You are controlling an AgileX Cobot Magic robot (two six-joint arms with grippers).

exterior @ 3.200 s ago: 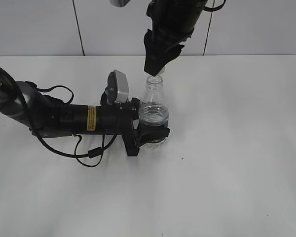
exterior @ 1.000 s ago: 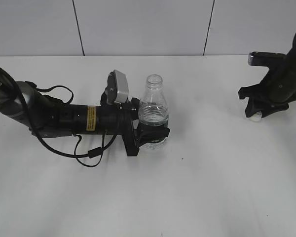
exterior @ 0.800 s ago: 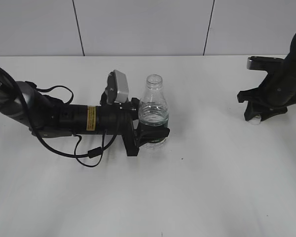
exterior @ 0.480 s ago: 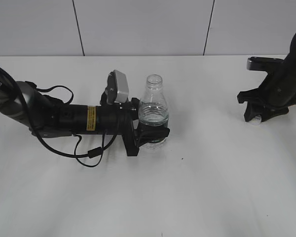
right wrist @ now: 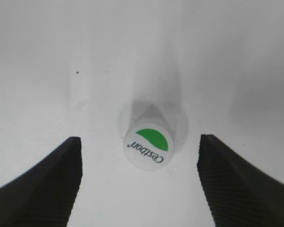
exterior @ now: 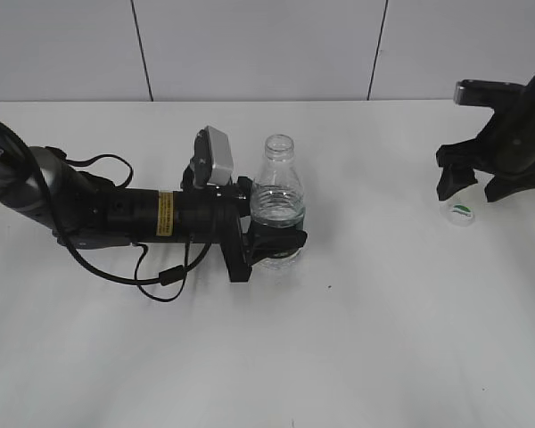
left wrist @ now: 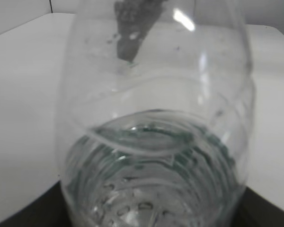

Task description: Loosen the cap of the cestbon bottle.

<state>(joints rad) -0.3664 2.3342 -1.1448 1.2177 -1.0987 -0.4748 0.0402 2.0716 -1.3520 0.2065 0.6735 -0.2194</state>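
Cap point(exterior: 462, 212) now lies free on the table point(exterior: 383, 339) at far right, just released; right gripper point(exterior: 478, 185) has lifted with fingers spread. Cestbon bottle point(exterior: 276, 201) stands uncapped mid-table, left gripper point(exterior: 278, 242) clamped round it. Looks done.

The right gripper point(exterior: 477, 185), which had been down over the neck of the cestbon bottle point(exterior: 276, 203), swung off to the table's right side carrying the cap point(exterior: 461, 213). There its jaws spread and it lifted slightly, leaving the cap on the table point(exterior: 383, 312), logo up, between the parted fingers point(right wrist: 38, 184).
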